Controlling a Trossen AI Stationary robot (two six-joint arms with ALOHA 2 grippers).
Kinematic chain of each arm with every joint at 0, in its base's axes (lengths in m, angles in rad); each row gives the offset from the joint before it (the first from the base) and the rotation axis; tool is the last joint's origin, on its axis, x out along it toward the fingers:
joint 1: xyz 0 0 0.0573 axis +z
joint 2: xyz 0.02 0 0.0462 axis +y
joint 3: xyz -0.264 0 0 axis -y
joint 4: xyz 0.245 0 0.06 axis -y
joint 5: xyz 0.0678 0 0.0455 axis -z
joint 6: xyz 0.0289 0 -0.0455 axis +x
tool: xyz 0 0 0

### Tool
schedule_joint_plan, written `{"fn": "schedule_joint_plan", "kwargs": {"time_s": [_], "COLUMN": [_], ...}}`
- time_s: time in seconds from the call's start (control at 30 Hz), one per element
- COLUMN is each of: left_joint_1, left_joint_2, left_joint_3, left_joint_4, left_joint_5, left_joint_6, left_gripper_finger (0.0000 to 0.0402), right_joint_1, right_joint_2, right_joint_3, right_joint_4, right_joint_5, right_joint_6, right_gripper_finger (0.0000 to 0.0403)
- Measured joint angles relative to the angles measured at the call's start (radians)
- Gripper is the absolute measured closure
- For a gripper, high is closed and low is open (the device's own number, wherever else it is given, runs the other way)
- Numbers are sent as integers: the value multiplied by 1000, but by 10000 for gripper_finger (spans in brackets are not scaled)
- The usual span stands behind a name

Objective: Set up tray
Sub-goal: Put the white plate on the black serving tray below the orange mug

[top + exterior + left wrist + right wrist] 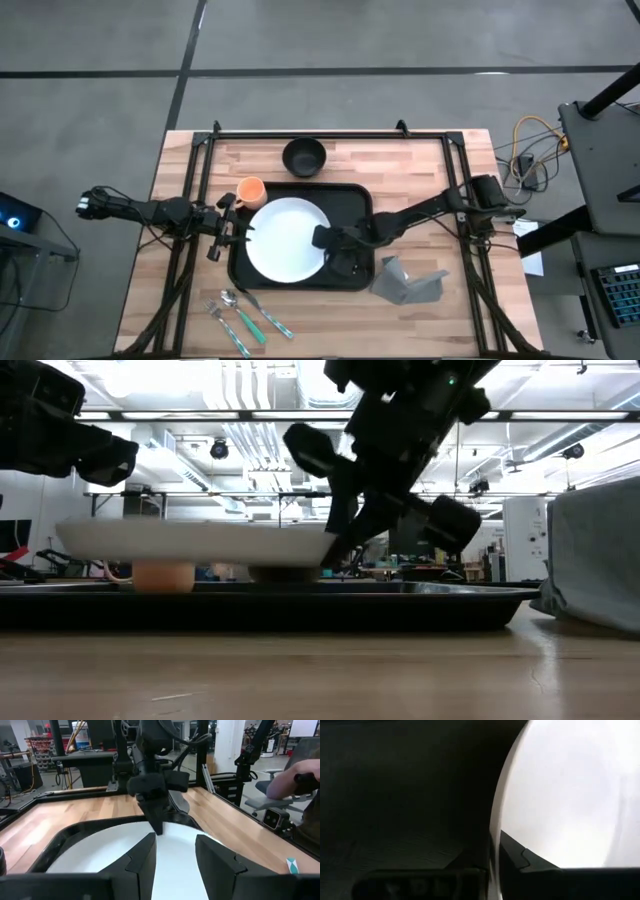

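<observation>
One robot arm holds a white plate just above the tray.

The black tray (355, 200) sits mid-desk. The right gripper (322, 238) pinches the plate (285, 238) rim, likely positioning it; the left gripper (232, 232) waits part-open at the opposite edge.

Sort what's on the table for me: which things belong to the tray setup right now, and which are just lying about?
In the job:
large black rectangular tray
round white plate, held just above the tray
orange cup, on the tray
right end effector, shut on the plate's rim
left end effector, open at the plate's opposite edge

Lying about for now:
black bowl
folded grey napkin
teal-handled cutlery
</observation>
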Motion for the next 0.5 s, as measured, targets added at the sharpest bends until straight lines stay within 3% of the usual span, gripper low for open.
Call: {"fn": "schedule_joint_plan", "kwargs": {"time_s": [0.5], "left_joint_1": [0], "left_joint_2": [27], "left_joint_3": [0], "left_joint_4": [0], "left_joint_5": [0], "left_joint_6": [0], "left_gripper_finger": [283], "right_joint_1": [6], "right_joint_2": [186], "right_joint_3": [176], "right_joint_4": [5], "right_joint_5": [6], "right_joint_6": [-1], "right_gripper_finger": [394]}}
